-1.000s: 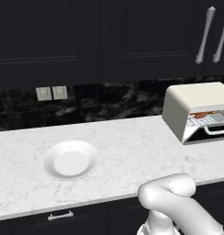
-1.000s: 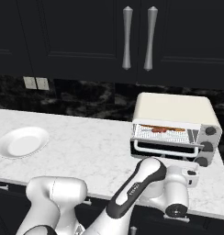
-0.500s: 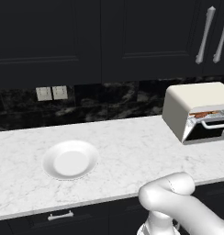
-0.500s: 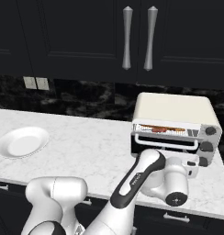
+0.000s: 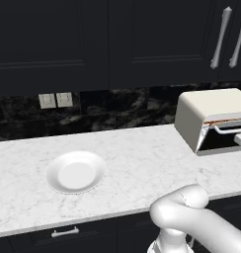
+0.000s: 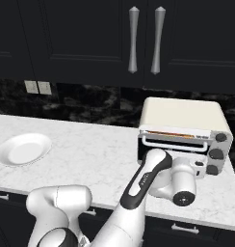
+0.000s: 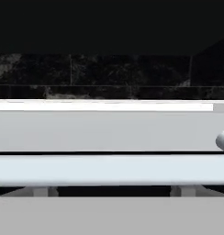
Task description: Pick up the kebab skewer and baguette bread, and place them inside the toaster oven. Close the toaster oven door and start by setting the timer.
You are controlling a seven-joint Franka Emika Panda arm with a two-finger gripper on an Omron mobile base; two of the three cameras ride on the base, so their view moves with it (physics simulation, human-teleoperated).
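Right now the toaster oven [image 6: 184, 128] sits at the far right of the bench [image 6: 95, 149], against the black marbled backsplash [image 5: 117, 106]. It is a boxy cream-white shell with rounded top edges and a smooth matte finish. Its door [image 6: 173, 147] is nearly shut, leaning a little off the front, so a narrow slit remains at the top; through that slit shows a thin orange-brown and reddish strip of food, too slim to tell apart. A pale silver handle bar [image 7: 109, 169] runs along the door's upper edge, round and glossy, carried on two short posts. Three dark round knobs [image 6: 216, 153] are stacked on the pale panel at the oven's right side.

The tool is tucked low in front of the door, hidden behind the white wrist in the right base view; its jaws stand wide apart and grip nothing.

A round white plate [image 5: 75, 171], shallow and smooth, lies well apart to the left on the grey-veined white marble bench. Dark flat cabinet doors with brushed metal pulls [image 6: 134, 38] hang above.
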